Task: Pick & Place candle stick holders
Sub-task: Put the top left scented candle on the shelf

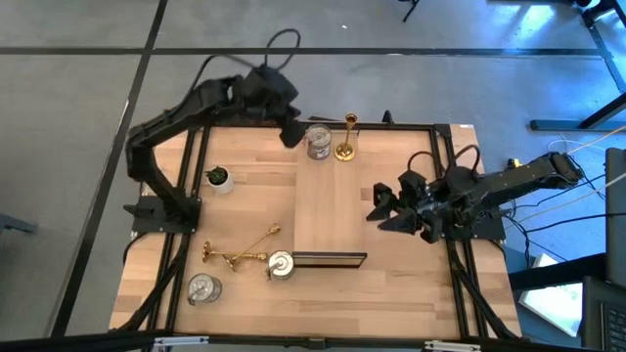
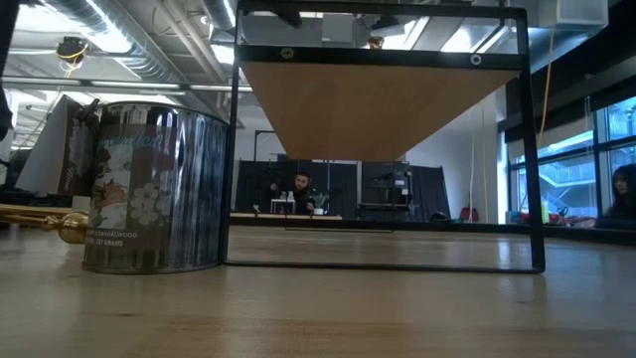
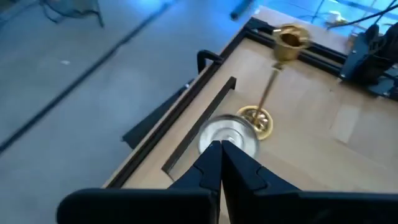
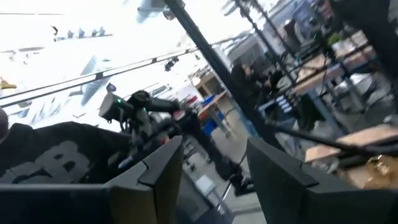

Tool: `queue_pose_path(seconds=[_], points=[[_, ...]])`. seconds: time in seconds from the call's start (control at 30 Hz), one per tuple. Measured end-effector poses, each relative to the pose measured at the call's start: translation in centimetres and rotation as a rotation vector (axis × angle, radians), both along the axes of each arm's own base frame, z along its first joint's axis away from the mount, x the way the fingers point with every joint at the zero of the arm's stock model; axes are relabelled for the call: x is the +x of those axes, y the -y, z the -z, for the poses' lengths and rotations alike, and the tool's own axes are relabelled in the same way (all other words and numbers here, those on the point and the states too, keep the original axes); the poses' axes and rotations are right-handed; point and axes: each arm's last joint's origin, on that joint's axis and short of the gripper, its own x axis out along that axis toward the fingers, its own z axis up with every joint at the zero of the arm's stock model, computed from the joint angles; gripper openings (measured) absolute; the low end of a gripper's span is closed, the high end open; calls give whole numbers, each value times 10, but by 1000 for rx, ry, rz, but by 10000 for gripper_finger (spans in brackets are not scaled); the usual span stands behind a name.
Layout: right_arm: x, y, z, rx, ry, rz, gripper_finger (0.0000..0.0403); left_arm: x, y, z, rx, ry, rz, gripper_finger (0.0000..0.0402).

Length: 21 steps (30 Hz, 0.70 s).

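The left hand (image 1: 291, 134) hovers at the top centre of the high view, its fingers pressed together and holding nothing. A silvery cup (image 1: 318, 143) stands just beside it to the right, at the top end of the wooden board (image 1: 328, 210). An upright gold stick (image 1: 346, 137) stands just right of the cup. In the left wrist view the shut fingertips (image 3: 219, 163) point almost straight at the silvery cup (image 3: 229, 135), and the gold stick (image 3: 273, 84) rises just beyond it.

The other holders lie on the counter (image 1: 421, 284) well apart from that hand, in the lower left of the high view: two gold sticks (image 1: 245, 249) on their sides, long axes running slantwise, a silvery cup (image 1: 281, 264) at the board's lower end, and another silvery cup (image 1: 204, 286) further left.

The right hand (image 1: 389, 207) sits at the centre right, fingers spread part way with nothing between them. It points left toward the board.

I judge the left hand well away from every holder still off the board, so it must travel down the frame and open.
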Motion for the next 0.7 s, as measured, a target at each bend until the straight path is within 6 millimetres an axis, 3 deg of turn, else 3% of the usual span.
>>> queue_pose_path(seconds=[0.37, 0.57, 0.7], points=[[2, 8, -4, -19, 31, 243, 181, 28, -110, 66, -287, 62, 211, 1], [1, 5, -7, -36, 62, 286, 181, 36, -129, 88, -356, 74, 268, 1], [1, 5, -7, -44, 64, 288, 181, 43, -131, 99, -372, 51, 308, 1]])
